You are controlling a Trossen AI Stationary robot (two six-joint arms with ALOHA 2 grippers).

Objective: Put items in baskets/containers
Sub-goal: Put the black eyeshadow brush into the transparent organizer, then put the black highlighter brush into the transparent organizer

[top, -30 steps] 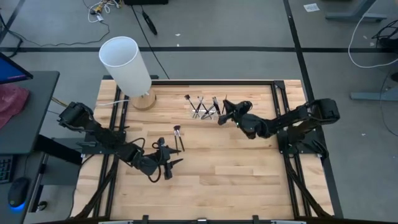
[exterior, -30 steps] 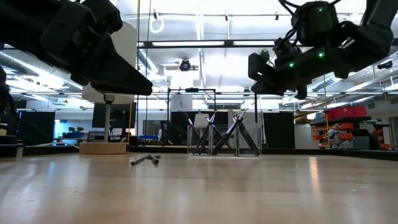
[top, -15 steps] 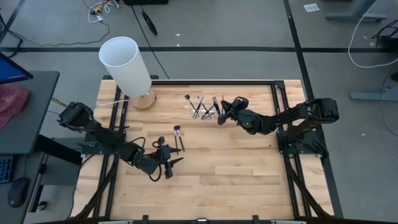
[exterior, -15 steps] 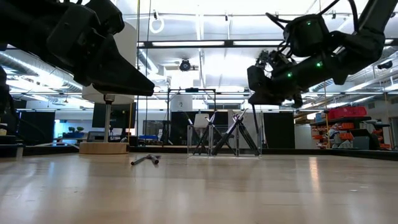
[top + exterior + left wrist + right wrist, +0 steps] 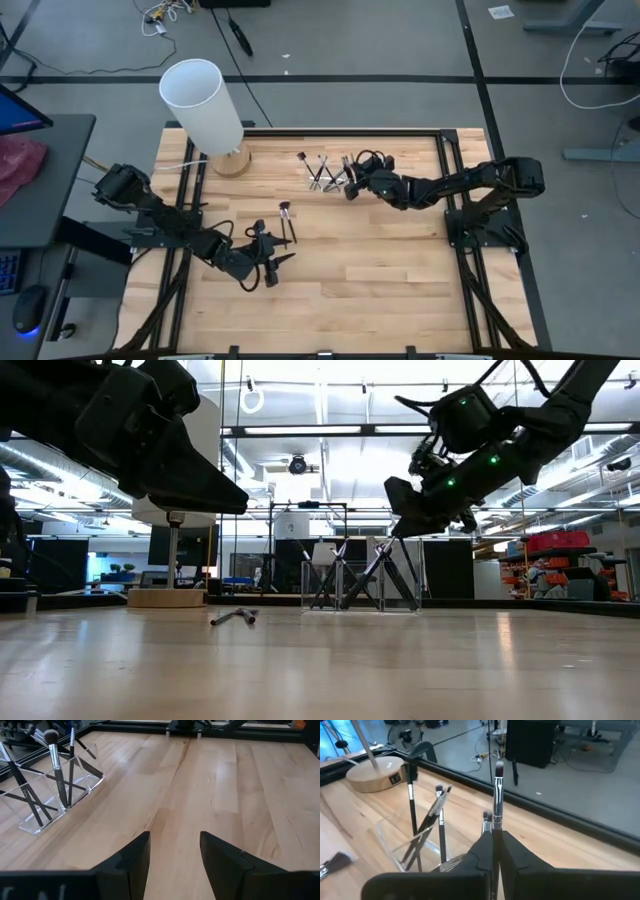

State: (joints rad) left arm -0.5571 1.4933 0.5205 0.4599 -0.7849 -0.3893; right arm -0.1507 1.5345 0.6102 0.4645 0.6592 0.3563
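Observation:
A clear holder (image 5: 328,178) (image 5: 360,586) (image 5: 55,785) (image 5: 417,845) stands at the far middle of the table, with several thin dark brushes (image 5: 322,170) leaning crossed inside it. Two more brushes (image 5: 287,222) (image 5: 235,617) lie flat on the wood, nearer the left arm. My right gripper (image 5: 349,186) (image 5: 398,525) (image 5: 493,836) hovers just right of the holder, shut on one brush. My left gripper (image 5: 275,262) (image 5: 175,840) is open over bare wood near the table's middle, holding nothing. My right gripper pinches a brush between its two fingers by the shaft just below the silver ferrule (image 5: 495,822). The brush stands across the fingers, and its bristle tip (image 5: 498,767) sticks up above them. Its handle end is lowered into the right end of the holder.
A tall white cylinder on a wooden base (image 5: 205,105) (image 5: 375,777) stands at the far left corner. A black frame rail (image 5: 340,130) borders the far edge. Bare wood (image 5: 380,270) stretches over the near half of the table.
My right gripper has moved toward the table's left, closer to the holder, and has tipped its fingers further downward, still shut on the brush. The left arm and the loose brushes have stayed put.

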